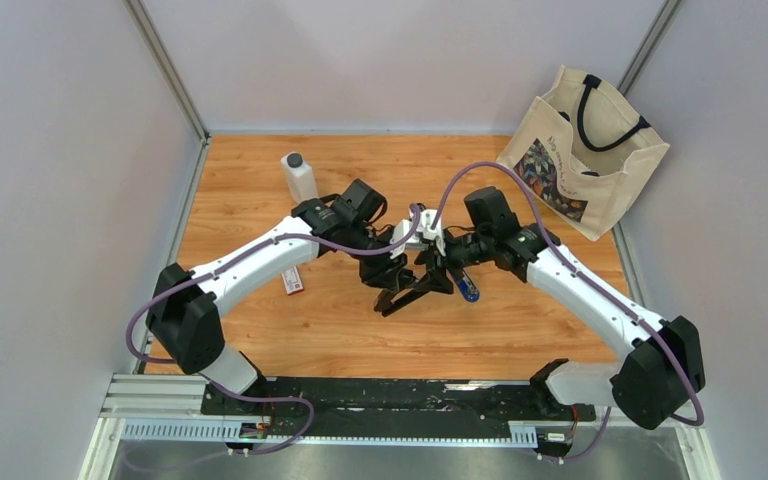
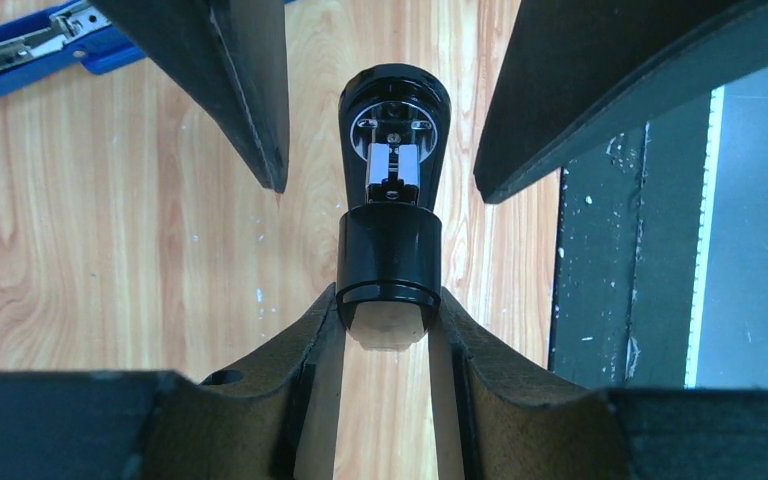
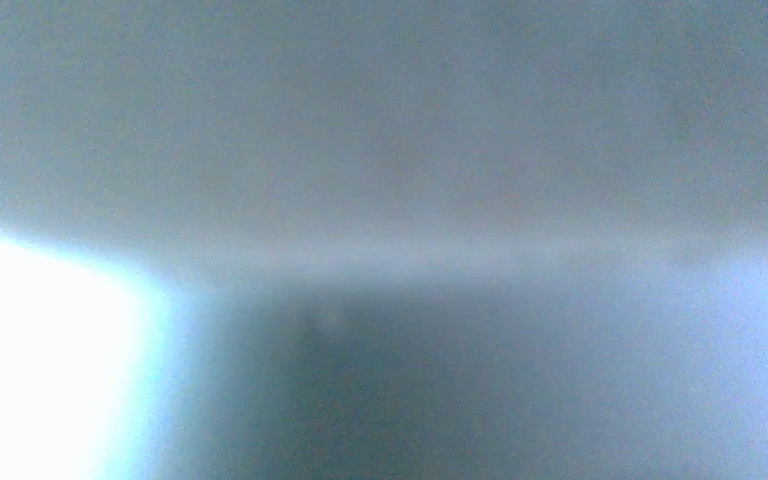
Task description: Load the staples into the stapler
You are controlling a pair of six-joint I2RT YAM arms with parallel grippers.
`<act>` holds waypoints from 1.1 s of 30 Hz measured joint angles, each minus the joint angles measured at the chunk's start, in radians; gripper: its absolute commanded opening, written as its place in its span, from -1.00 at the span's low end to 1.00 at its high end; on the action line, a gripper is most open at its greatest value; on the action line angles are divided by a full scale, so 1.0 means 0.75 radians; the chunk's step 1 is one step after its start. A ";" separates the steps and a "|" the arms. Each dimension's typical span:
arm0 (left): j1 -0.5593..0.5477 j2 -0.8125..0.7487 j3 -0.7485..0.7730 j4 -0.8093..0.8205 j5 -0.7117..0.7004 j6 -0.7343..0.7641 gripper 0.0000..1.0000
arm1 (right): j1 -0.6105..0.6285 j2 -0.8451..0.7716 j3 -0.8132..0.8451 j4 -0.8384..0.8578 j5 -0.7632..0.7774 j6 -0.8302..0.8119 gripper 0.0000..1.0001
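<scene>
A black stapler (image 2: 390, 255) is seen end-on in the left wrist view, its metal magazine showing. It hangs above the table in the top view (image 1: 412, 296). My left gripper (image 2: 390, 305) is shut on its near end, also seen in the top view (image 1: 392, 284). My right gripper (image 2: 380, 190) is open, one dark finger (image 2: 235, 90) on each side of the stapler's far end, not touching it. It also shows in the top view (image 1: 438, 267). The white-and-red staples box (image 1: 292, 281) lies on the table left of the grippers. The right wrist view is a grey blur.
A blue stapler (image 1: 468, 287) lies on the wood just right of the grippers and shows in the left wrist view (image 2: 30, 50). A white bottle (image 1: 299, 177) stands at the back left. A tote bag (image 1: 585, 150) leans at the back right. A black rail (image 1: 400, 395) runs along the near edge.
</scene>
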 measured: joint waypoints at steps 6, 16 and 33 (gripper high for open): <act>-0.001 -0.046 -0.048 0.032 0.001 -0.024 -1.00 | -0.016 -0.042 -0.053 0.041 -0.025 0.011 0.18; -0.001 -0.147 -0.057 0.120 0.038 -0.064 -1.00 | -0.094 -0.082 -0.120 0.140 -0.111 0.104 0.01; 0.056 -0.162 -0.057 0.193 0.096 -0.170 -1.00 | -0.094 0.002 -0.131 0.184 -0.189 0.157 -0.32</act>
